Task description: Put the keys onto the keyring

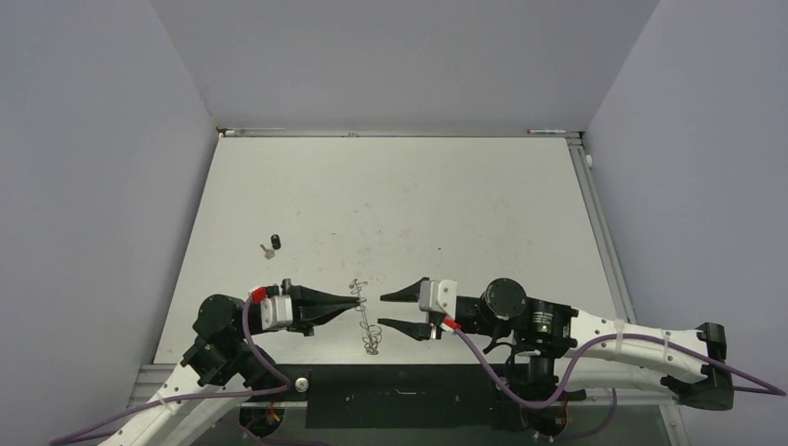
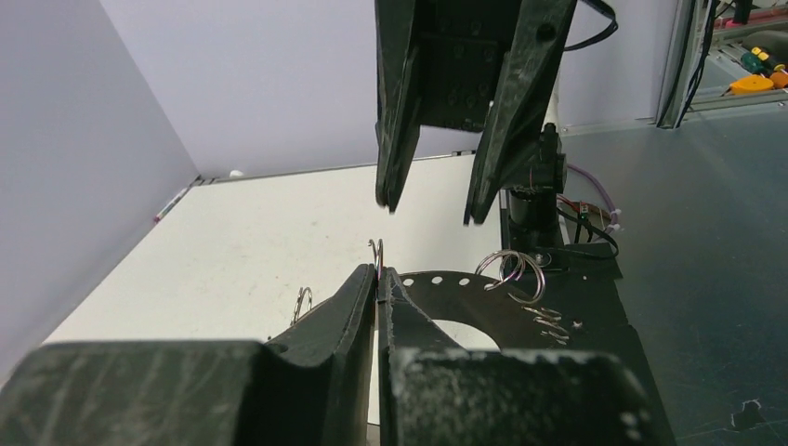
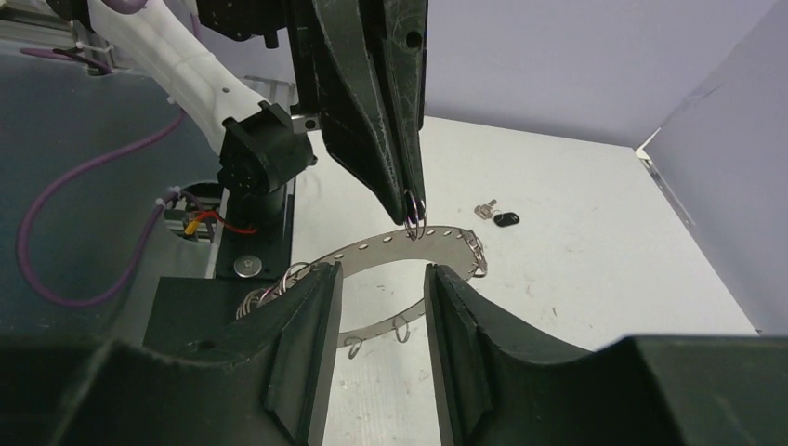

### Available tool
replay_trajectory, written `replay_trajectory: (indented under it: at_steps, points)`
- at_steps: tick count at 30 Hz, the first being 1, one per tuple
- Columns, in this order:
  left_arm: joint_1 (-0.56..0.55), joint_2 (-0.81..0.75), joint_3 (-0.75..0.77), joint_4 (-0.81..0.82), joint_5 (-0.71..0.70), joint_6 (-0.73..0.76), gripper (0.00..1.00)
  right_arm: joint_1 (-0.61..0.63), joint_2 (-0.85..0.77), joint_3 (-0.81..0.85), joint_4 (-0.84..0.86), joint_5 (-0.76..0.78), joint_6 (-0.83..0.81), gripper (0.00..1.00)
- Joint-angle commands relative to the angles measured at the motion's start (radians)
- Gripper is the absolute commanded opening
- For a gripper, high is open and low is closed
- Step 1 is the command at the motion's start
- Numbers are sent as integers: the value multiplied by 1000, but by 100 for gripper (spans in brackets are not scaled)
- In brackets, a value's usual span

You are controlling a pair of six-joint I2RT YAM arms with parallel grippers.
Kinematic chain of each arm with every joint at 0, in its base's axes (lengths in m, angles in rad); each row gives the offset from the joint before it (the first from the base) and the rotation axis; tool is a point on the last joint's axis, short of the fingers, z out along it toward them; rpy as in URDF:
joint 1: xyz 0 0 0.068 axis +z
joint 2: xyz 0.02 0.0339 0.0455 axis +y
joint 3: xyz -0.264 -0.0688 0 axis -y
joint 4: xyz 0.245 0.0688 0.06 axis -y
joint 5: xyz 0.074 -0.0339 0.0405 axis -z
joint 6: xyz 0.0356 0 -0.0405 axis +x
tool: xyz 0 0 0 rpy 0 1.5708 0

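The keyring [image 1: 369, 325] is a thin grey ring with small wire loops, tilted up off the table near the front edge. My left gripper [image 1: 357, 304] is shut on one wire loop [image 2: 376, 249] at the ring's rim [image 3: 372, 249]. My right gripper [image 1: 384, 310] faces it from the right and is open. The ring's near rim [image 3: 400, 321] shows between the right gripper's fingers [image 3: 325, 288], and nothing is pinched. A key [image 1: 270, 247] with a black head and a silvery part lies on the table to the far left, also in the right wrist view [image 3: 497, 216].
The black mounting plate [image 1: 400, 395] and both arm bases run along the table's near edge. Purple cables [image 1: 483, 358] loop by the bases. Grey walls close in the left, right and back of the white table [image 1: 418, 204].
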Motion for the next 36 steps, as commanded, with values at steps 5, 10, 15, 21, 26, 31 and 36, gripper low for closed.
replay_trajectory:
  at_steps: [5,10,15,21,26,31,36]
  points:
    - [6,-46,4,-2,-20,172,0,-17,64,38,51,-1,-17,38]
    - [10,-72,4,-70,-118,300,0,-21,47,50,17,69,-29,38]
    - [29,-109,-14,-56,-336,312,0,-25,53,21,98,376,23,54]
    - [98,-75,23,-87,-625,321,0,-104,175,64,138,607,167,71]
    - [211,-78,37,-95,-860,296,0,-280,405,246,-28,633,453,75]
    - [343,-71,62,-126,-979,246,0,-376,664,451,-174,516,583,68]
    - [402,-105,67,-128,-1095,237,0,-371,932,720,-268,494,708,71]
